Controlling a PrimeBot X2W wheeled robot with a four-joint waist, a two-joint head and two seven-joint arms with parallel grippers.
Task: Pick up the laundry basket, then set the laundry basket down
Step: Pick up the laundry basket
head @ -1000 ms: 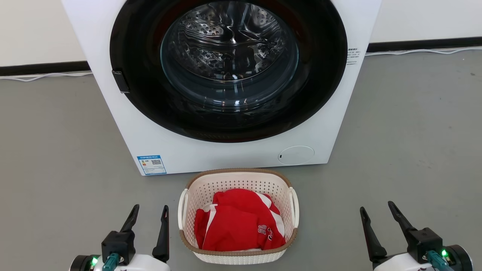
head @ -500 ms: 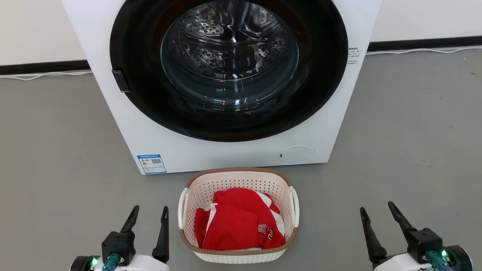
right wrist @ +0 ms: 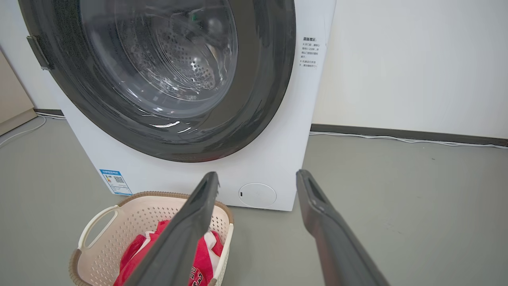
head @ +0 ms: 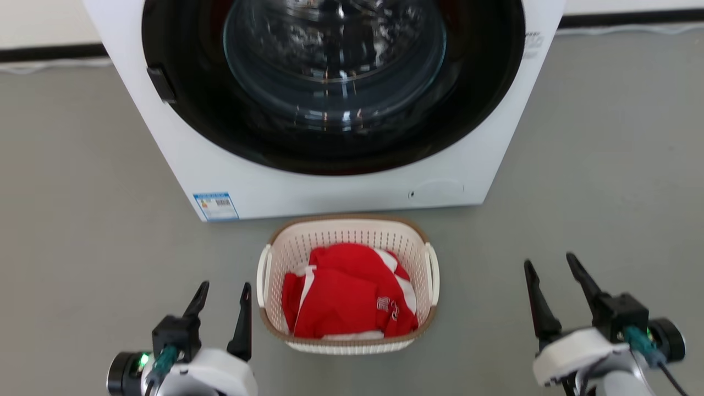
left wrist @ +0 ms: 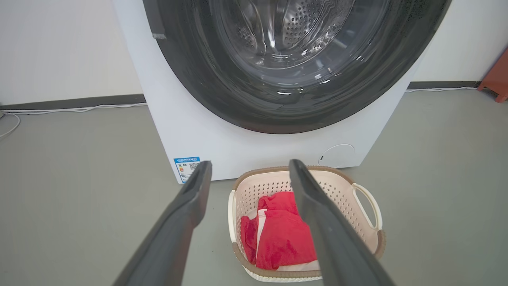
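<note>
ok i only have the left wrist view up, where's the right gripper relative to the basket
Observer: In the head view the right gripper is open and holds nothing. It is off to the right of the laundry basket, well apart from it.
Operator: and the left one, is it touching anything
Observer: No. The left gripper is open beside the basket's left handle, with a gap between them.
Operator: part of the basket's contents is blocked for me, anything on it
Observer: The red garment carries white lettering on its right side, too blurred to read.
</note>
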